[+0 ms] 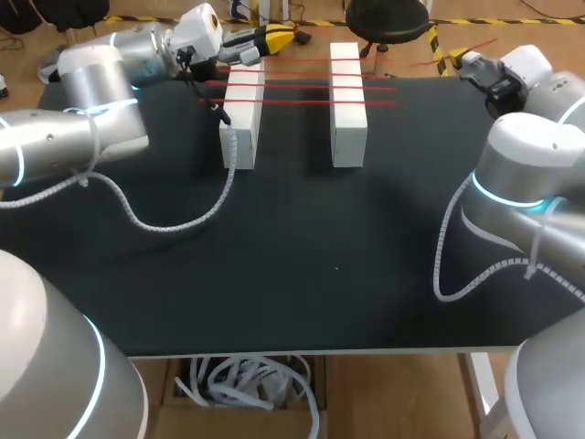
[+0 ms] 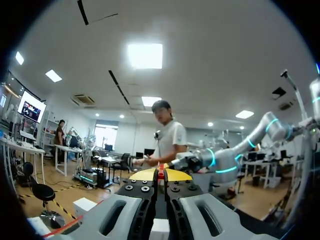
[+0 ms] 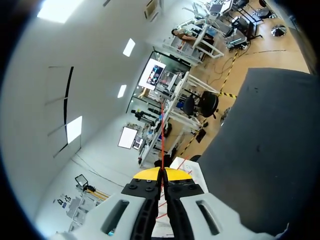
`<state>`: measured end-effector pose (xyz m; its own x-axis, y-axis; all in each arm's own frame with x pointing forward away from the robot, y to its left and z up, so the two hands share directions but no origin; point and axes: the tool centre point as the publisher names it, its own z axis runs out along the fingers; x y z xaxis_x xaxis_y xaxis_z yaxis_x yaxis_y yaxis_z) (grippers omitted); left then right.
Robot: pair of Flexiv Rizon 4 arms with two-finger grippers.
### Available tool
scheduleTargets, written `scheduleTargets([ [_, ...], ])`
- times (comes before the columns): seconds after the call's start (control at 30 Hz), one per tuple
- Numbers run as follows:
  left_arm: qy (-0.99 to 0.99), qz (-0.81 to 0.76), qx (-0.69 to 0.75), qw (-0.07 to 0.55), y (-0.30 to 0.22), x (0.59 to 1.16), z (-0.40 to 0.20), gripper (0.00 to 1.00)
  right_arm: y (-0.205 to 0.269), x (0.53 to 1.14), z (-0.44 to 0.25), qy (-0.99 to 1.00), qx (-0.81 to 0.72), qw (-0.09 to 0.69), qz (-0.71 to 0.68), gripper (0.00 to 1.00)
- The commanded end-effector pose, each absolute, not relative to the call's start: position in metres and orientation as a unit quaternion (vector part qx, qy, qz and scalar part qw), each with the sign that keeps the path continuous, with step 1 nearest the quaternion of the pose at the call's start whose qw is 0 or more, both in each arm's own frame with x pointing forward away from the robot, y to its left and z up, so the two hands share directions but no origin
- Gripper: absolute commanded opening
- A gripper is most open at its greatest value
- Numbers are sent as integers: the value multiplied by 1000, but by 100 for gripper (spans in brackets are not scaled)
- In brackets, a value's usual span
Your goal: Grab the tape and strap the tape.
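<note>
Thin red tape spans the black tabletop in four lines, crossing the left white rectangular block and the second white block to its right. The left tool, just behind the left block, pinches the tape with its fingers nearly together. The right tool, well right of that block, is likewise closed on a strand. Keeping an even pull from both ends should, I judge, lay the next line straight.

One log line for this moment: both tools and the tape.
left tool: shut on red tape | right tool: shut on red tape | four strands span two white blocks
</note>
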<state>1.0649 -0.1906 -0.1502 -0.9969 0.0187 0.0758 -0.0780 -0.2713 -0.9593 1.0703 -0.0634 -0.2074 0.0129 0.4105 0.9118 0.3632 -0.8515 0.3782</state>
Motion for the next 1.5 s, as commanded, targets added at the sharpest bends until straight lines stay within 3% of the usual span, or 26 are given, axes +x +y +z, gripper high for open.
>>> scheduleTargets([
  [0.03, -684, 729, 3, 26, -191, 1069, -138, 0, -65, 1069, -203, 279, 714, 17, 642, 0],
  [0.57, -795, 604, 51, -30, -188, 1071, -140, 0, -66, 1069, -202, 318, 708, 33, 629, 0],
  [1.2, -815, 577, 50, -28, -193, 1073, -140, 0, -63, 1068, -200, 348, 696, 40, 626, 0],
  [1.5, -828, 559, 50, 12, -210, 1075, -146, 0, -63, 1068, -200, 348, 696, 40, 626, 0],
])
